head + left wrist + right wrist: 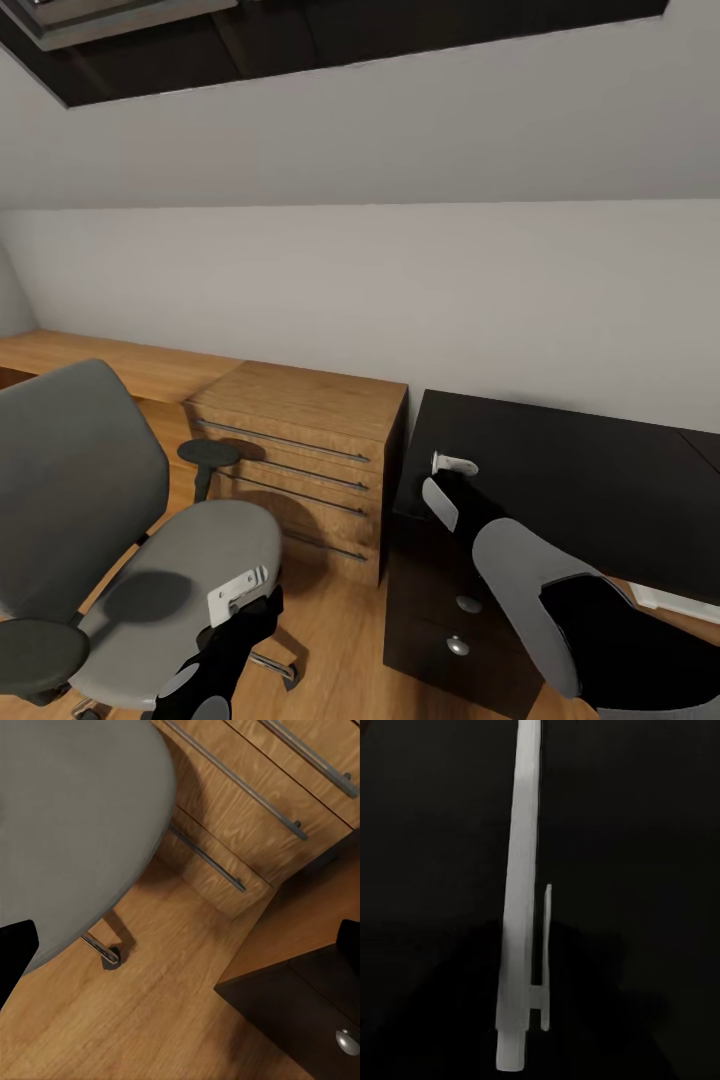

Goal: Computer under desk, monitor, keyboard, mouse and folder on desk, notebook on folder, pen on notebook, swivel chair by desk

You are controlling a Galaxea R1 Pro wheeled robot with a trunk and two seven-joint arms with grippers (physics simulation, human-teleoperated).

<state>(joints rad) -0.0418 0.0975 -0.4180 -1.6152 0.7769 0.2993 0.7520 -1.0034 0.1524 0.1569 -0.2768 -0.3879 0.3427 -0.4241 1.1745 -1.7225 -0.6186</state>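
Near first: left gripper (pixel 240 590) hangs low over the front of the swivel chair (pixel 190 560) seat, off the seat's right edge; only black slivers of its fingers sit at the borders of the left wrist view, nothing between them, so it reads as spread apart and empty. Chair seat is bare grey padding, black armrest (pixel 208 455) pad behind it, tall back toward the left; one chrome leg with a caster (pixel 111 958) rests on the wood floor (pixel 150 1020). Right gripper (pixel 447 483) is over the near left corner of a glossy black top (pixel 560 480); can't say if that is the desk. The top carries knobbed drawer fronts (pixel 458 645) below its left end. Right wrist view has a white pen (pixel 521 907) with a clip against black, running straight along the view axis. The right gripper is closed on it. Farther back: light-wood drawer cabinet (pixel 300 450) with long bar handles between chair and black top, then a low wood bench (pixel 100 362) along the grey wall (pixel 400 280).
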